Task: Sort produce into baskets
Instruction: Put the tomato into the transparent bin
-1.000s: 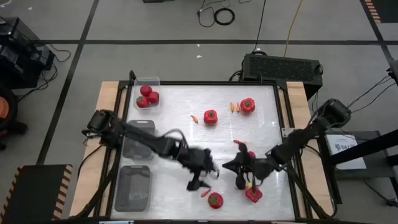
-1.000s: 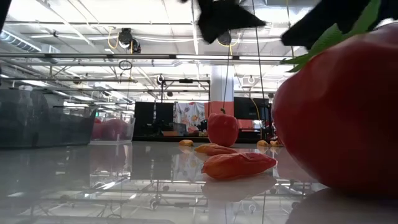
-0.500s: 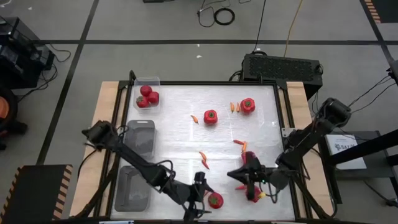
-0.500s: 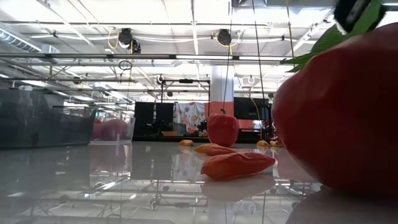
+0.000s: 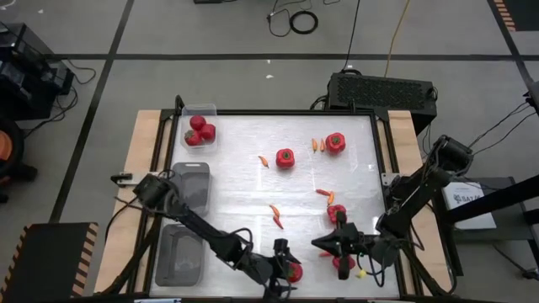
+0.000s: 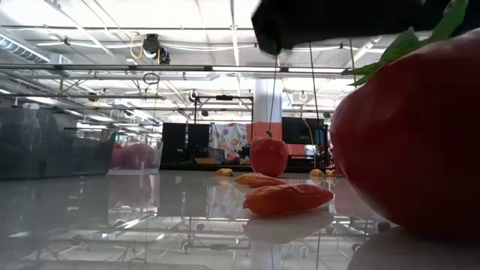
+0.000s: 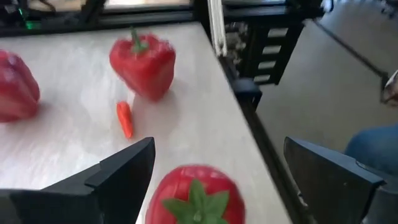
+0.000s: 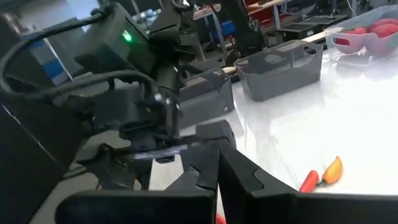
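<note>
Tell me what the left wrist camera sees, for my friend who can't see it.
The left gripper is wide open around a red tomato with a green leafy top, near the table edge. Farther off are a red pepper, a small orange chili and part of a second pepper.

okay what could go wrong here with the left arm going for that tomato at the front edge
The tomato sits between the open left gripper fingers, right by the table edge; a nudge might roll it off. The shut right gripper hovers close beside, so the arms might collide. A chili pepper lies nearby and could get swept.
</note>
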Tool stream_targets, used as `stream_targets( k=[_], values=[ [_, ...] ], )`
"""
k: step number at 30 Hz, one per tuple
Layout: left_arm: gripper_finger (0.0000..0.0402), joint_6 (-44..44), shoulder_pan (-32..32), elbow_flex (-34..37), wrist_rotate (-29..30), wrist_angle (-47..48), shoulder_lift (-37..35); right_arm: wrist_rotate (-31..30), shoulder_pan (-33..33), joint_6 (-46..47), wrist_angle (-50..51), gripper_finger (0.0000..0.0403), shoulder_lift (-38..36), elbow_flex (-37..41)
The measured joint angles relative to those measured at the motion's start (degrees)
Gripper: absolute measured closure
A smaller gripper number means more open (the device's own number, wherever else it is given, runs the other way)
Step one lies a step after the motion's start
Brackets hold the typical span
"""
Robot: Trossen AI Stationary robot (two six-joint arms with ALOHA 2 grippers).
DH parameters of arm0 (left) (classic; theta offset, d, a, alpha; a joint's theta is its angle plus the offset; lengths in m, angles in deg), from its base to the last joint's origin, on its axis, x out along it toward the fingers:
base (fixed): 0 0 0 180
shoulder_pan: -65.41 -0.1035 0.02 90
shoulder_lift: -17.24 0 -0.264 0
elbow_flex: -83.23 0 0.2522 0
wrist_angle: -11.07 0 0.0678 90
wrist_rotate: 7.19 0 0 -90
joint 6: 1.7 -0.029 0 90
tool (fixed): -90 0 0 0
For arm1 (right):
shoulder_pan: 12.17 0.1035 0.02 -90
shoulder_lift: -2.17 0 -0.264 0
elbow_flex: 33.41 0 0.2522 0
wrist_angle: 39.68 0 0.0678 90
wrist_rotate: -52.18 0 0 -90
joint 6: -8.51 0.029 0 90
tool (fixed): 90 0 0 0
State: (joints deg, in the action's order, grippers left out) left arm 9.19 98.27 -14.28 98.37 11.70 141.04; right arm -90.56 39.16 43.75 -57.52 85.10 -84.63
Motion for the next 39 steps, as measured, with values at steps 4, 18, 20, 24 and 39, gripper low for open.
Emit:
stream_targets(
  k=[4,18,20,24,39],
  values=[
    [0.004,-0.79,-0.6,-1.46,0.11,0.1,2.3,0.11,-0.36,-0.83,0.05,0.0403,0.0,0.0],
    [0.004,-0.14,-0.97,-1.97,-1.73,4.08,3.44,0.57,-0.98,-1.02,0.41,0.0403,0.0,0.0],
    [0.004,0.61,-0.97,-1.97,-1.77,5.35,3.44,0.57,-0.96,-1.0,0.51,0.0403,0.0,0.0],
    [0.004,0.33,-0.97,-1.96,-1.79,5.19,3.42,0.61,-0.98,-0.41,0.79,0.0403,0.0,0.0],
    [0.004,0.44,-1.05,-1.93,-1.84,7.88,3.42,0.59,-1.03,0.07,0.86,0.0403,0.0,0.0]
  ],
)
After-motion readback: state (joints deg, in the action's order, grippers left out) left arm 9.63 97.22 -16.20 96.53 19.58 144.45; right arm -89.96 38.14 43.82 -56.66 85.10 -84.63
